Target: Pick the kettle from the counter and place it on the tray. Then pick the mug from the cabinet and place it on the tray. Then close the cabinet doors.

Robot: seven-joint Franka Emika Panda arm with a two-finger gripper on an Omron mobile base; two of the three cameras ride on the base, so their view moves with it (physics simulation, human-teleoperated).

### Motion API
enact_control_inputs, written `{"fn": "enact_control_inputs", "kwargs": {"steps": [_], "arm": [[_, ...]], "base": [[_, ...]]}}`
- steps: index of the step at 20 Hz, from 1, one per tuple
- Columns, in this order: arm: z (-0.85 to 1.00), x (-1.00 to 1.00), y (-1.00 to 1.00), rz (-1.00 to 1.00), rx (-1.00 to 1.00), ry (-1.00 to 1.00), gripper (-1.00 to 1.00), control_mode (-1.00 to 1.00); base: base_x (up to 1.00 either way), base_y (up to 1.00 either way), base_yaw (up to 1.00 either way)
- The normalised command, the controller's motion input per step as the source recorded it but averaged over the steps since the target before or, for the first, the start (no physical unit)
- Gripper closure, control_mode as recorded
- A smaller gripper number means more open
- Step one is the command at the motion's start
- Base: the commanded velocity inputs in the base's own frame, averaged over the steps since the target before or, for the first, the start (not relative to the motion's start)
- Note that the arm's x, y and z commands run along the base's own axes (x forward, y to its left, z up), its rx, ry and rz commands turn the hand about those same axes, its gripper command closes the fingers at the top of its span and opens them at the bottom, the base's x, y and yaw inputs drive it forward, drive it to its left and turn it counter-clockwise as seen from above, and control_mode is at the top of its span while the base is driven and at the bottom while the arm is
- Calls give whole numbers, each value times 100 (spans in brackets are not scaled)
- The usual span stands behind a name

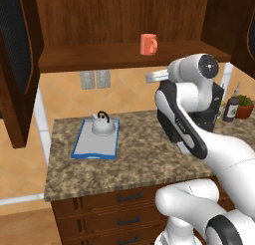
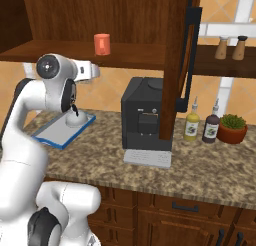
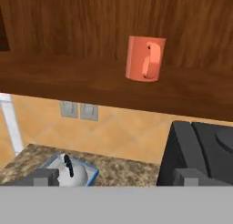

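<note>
Counter (image 1: 149, 154): granite slab, bears the tray at its left end.
Tray (image 1: 79, 148): blue-rimmed, holds the kettle at its far end; near part bare.
Kettle (image 1: 102, 124): upright on the tray; first step judged done.
Gripper (image 3: 116, 178): raised between counter and shelf, fingers wide apart, holding nothing, aimed at the mug.
Cabinet (image 1: 99, 57): shelf holds one item.
Mug (image 1: 148, 44): upright on the shelf, not yet picked.
Cabinet doors (image 1: 17, 64): both swung open; closing remains.
</note>
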Motion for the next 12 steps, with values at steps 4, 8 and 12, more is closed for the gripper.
{"fn": "enact_control_inputs", "kwargs": {"steps": [4, 8, 12], "arm": [[86, 0, -14, 8, 0, -30, -100, -100], [11, 0, -3, 0, 0, -5, -100, -100], [2, 8, 1, 0, 0, 4, -100, -100]], "base": [[0, 0, 0], [0, 0, 0], [0, 0, 0]]}}
